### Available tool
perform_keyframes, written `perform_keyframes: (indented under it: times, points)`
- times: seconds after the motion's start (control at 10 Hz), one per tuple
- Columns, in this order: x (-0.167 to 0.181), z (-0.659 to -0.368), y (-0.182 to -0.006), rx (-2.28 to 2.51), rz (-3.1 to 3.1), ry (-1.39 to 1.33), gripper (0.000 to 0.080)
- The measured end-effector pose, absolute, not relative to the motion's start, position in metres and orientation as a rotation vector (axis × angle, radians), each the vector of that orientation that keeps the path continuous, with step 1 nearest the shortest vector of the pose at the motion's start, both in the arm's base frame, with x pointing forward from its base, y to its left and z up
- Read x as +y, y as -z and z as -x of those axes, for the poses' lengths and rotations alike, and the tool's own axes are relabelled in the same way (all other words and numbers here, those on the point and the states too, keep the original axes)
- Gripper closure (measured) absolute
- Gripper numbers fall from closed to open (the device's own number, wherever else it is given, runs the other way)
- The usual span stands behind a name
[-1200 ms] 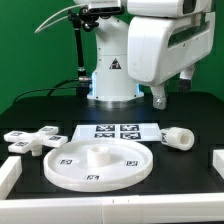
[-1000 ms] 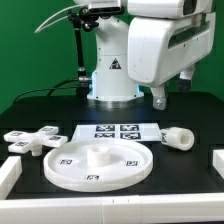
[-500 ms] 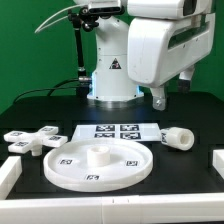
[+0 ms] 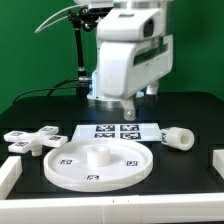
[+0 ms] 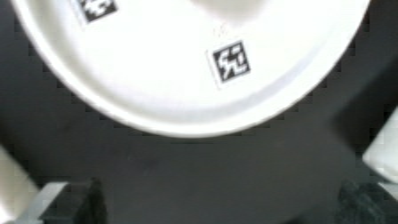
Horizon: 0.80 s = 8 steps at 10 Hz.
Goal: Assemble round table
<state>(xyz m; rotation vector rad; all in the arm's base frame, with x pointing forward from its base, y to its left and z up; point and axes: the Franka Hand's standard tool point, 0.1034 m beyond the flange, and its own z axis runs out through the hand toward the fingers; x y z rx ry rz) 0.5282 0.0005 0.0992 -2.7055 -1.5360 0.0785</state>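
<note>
Marker board flat on black table; green backdrop behind.

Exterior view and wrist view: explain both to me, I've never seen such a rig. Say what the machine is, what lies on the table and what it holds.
The machine is a white robot arm with a two-finger gripper. The exterior view comes from a camera off the arm; the wrist view from one on its wrist, looking down past the gripper. On the black table lie loose white furniture parts: a round disc, a cross base and a short leg. The flat marker board belongs to the rig. The wrist view shows the disc's edge below the open gripper, which holds nothing.
</note>
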Motion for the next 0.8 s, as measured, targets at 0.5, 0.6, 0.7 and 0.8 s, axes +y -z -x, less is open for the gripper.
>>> perform_keyframes:
  times: [0.5, 0.6, 0.7, 0.8]
  points:
    - [0.000, -0.528, -0.098, -1.536, 2.704, -0.081, 0.0150]
    - [-0.010, -0.522, -0.087, -1.572, 2.693, -0.054, 0.0150]
    - [-0.027, -0.511, -0.075, -1.612, 2.656, -0.073, 0.0150]
    - [-0.041, -0.508, -0.066, -1.629, 2.637, -0.080, 0.0150]
